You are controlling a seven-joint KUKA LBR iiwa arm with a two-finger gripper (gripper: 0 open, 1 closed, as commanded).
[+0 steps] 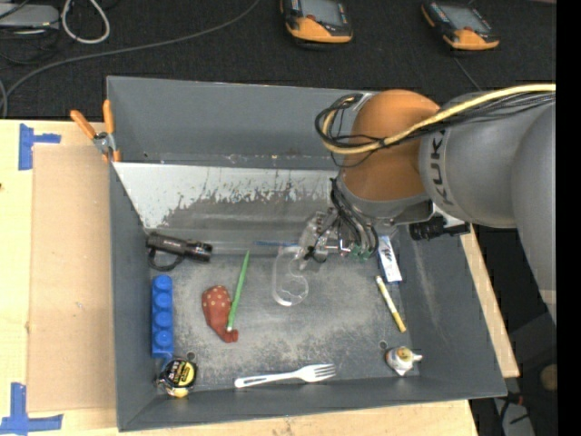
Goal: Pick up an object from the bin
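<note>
My gripper (318,242) hangs low over the middle of the bin, under the orange wrist cover. Right below and left of it lies a clear glass cup (290,282), its upper rim touching or very close to the gripper; I cannot tell whether the cup is gripped. A thin green stick (238,289) lies slanted to the cup's left, beside a red strawberry-shaped thing (219,312). Just right of the gripper lies a small white and blue tube (388,261), with a yellow pencil (391,304) below it.
A black flashlight (177,248) lies at the left, above a row of blue blocks (162,316). Along the front lie a yellow and black tape measure (177,375), a white plastic fork (286,375) and a small white and gold thing (400,360).
</note>
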